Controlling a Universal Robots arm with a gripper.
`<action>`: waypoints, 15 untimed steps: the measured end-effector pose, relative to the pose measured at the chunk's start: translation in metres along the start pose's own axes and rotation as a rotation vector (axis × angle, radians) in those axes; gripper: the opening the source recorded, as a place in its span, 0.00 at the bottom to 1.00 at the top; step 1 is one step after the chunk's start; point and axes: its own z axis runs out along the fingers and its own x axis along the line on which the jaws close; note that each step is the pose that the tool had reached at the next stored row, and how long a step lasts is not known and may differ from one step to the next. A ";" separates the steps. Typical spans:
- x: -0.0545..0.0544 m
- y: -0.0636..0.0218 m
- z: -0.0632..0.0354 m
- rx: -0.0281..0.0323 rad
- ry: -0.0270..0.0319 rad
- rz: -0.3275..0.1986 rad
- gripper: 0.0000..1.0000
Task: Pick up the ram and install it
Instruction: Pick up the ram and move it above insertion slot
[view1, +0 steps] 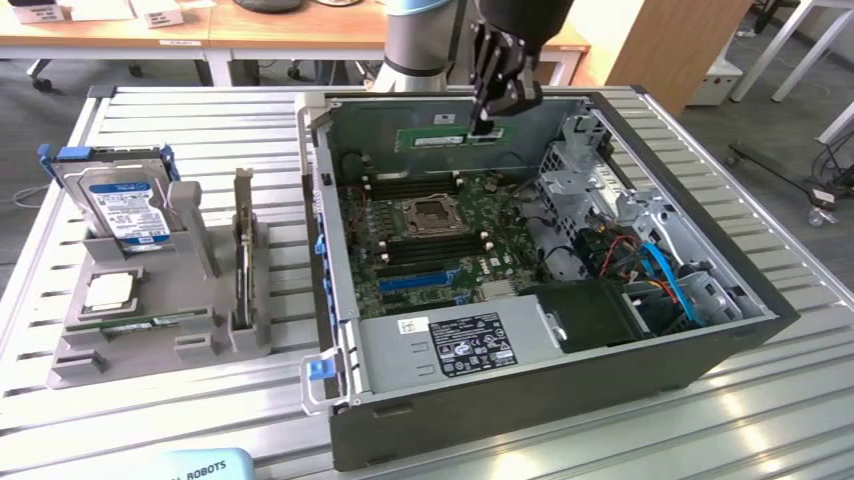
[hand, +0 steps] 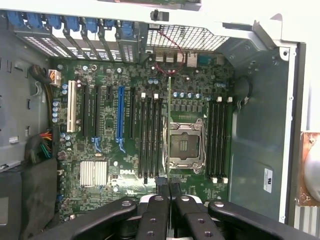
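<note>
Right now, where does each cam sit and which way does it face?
Exterior view: off the arm, high up, angled down over the open case and rack; shows the arm and fingers shut on the ram.
Wrist view: on the wrist, facing into the case at the motherboard; shows the fingers with the ram edge-on between them.
Shared: fingers, ram, motherboard, CPU socket.

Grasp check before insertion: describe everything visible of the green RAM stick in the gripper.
Long, thin green circuit-board stick with a small white label, held level in the air above the green motherboard. The black gripper is shut on it right of its middle in the exterior view; nothing else touches it.
</note>
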 end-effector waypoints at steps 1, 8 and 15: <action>0.001 0.0000 -0.0001 0.0000 0.0000 0.000 0.12; 0.002 0.0000 0.0006 -0.0001 0.0001 0.000 0.12; 0.002 -0.0001 0.0048 -0.0001 0.0001 0.000 0.12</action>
